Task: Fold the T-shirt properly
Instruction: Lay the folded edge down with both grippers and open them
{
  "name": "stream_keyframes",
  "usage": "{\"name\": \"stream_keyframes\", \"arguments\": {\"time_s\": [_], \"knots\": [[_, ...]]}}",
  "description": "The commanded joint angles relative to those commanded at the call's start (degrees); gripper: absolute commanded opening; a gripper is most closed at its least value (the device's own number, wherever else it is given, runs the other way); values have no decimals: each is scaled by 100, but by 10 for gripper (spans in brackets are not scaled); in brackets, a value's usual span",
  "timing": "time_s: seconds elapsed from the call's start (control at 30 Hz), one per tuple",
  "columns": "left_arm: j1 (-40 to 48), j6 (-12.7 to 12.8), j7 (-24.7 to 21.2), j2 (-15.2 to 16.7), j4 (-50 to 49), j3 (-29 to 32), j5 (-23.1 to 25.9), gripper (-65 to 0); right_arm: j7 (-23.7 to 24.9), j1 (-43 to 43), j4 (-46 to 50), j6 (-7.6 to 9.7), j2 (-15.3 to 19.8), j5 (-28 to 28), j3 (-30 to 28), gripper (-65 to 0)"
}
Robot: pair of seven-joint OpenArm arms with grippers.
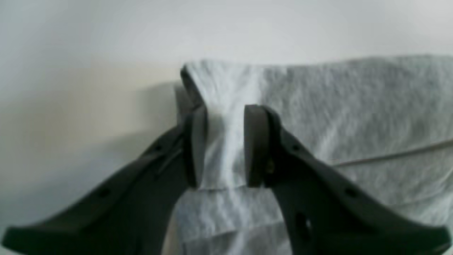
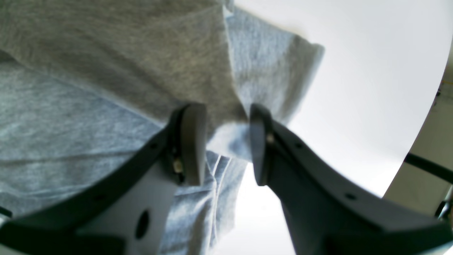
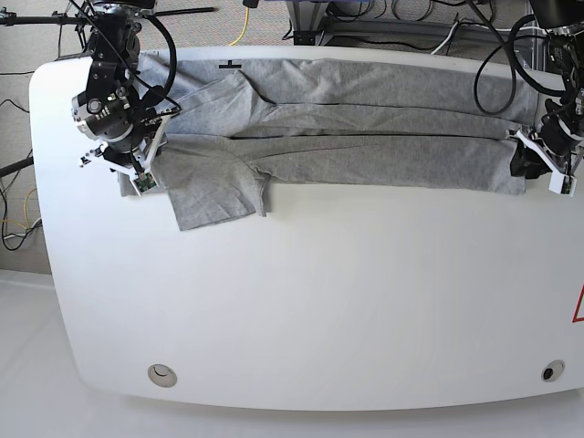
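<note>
— Base view first: how many things do you count?

— One T-shirt point(image 3: 347, 119), heather grey, stretched long across the far half of the white surface point(image 3: 310, 301), from about ten o'clock to two o'clock. It's folded lengthwise into a band, with one sleeve point(image 3: 214, 187) flapping out toward the near side at the nine o'clock end. Two arms, one at each end of the cloth, so two pincers.

— What are they doing?

— The left pincer point(image 1: 221, 145), out at three o'clock on the surface, has its two dark pads apart over the grey fabric; the wrist camera shows the cloth lying flat beneath the open gap. The right pincer point(image 2: 226, 141), at nine o'clock, has a corner of the fabric sitting between its pads, layered, with a hem's double stitching just below. The pads look close on the cloth, but I can't tell for sure that they're pressing it.

— Any writing to read?

— None on the shirt's showing side; it's plain grey. A small black mark sits on the surface by the far edge around eleven o'clock, and part of a red triangle at the three o'clock rim, neither legible.

— Anything else?

— Cables point(image 3: 401, 18) on the floor behind, and two round holes near the front edge.
</note>
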Motion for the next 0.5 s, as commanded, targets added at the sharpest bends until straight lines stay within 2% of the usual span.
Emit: {"name": "stream_keyframes", "arguments": {"time_s": [0.03,0.17,0.5], "knots": [[55,-3,-46,-83,30,-19,151,-508,-22,-9,8,-3,-1,1,49,-411],[113,-6,-74,-205,64,-28,164,-497,-21,-16,39,6,5,0,67,-401],[200,4,-80,-532,196,5,185,-435,-38,72,58,-2,7,3,123,-375]]}}
